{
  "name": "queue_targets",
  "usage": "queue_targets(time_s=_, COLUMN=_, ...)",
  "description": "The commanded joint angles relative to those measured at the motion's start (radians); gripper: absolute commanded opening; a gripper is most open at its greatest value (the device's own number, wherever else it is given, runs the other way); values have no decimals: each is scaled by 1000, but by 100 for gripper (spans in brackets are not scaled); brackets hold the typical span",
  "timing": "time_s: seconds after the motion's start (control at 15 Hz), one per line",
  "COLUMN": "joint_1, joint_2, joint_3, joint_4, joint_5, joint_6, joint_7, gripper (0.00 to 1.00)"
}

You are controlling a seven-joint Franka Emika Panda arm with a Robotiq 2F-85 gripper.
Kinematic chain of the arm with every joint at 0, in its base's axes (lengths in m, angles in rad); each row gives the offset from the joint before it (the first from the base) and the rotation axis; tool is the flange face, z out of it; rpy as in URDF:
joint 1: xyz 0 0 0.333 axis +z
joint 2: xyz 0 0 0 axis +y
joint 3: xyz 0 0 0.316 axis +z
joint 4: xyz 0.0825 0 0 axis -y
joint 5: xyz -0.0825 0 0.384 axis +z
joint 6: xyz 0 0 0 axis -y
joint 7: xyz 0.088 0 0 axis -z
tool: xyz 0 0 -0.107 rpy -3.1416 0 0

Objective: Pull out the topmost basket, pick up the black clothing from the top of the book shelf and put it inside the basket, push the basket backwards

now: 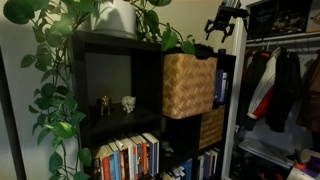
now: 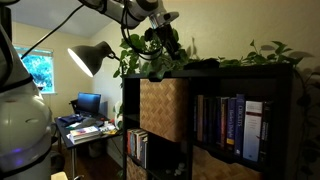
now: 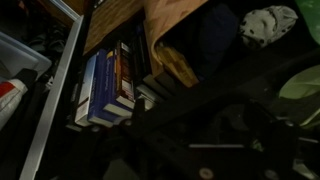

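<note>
White robot base [image 2: 20, 120] bulks at the left edge of an exterior view, closest to the lens. One arm reaches across the top of that frame, its gripper [image 2: 166, 42] hanging just above the bookshelf [image 2: 131, 120] top, among trailing pothos leaves [image 2: 140, 58]. Fingers look spread apart and hold nothing. One piece of black clothing [image 2: 200, 64] lies on the shelf top, just right of the gripper and apart from it. Wicker baskets, three counted: the topmost basket [image 1: 187, 85] stands out past the shelf front at centre right, and two more sit lower down. Figurines, two, in the open cubby: one dark [image 1: 105, 103], one white [image 1: 128, 102]. One white plant pot [image 1: 120, 18] on top. Book rows fill the bottom shelf [image 1: 128, 158]. One desk lamp [image 2: 93, 56], one monitor [image 2: 88, 103]. Wrist view is dark; a book stack [image 3: 105, 88] shows at left.
</note>
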Motion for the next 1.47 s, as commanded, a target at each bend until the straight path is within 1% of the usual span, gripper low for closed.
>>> queue_targets(time_s=0.0, joint_1=-13, joint_2=48, joint_3=-27, joint_4=24, joint_5=54, joint_6=115, joint_7=-83, gripper=100)
queue_targets(time_s=0.27, joint_1=-17, joint_2=104, joint_3=-28, joint_4=51, joint_5=88, joint_6=196, joint_7=-125, gripper=100)
queue_targets(time_s=0.53, joint_1=-27, joint_2=170, joint_3=-20, joint_4=87, joint_5=57, joint_6=255, joint_7=-128, gripper=100)
queue_targets(time_s=0.67, joint_1=-34, joint_2=211, joint_3=-16, joint_4=115, joint_5=20, joint_6=265, joint_7=-104, gripper=100)
queue_targets(time_s=0.87, joint_1=-39, joint_2=270, joint_3=-15, joint_4=155, joint_5=-67, joint_6=280, joint_7=-83, gripper=100)
queue_targets(time_s=1.07, joint_1=-26, joint_2=318, joint_3=-20, joint_4=193, joint_5=-147, joint_6=282, joint_7=-55, gripper=100)
queue_targets(time_s=1.4, joint_1=-8, joint_2=356, joint_3=-31, joint_4=220, joint_5=-186, joint_6=299, joint_7=-33, gripper=100)
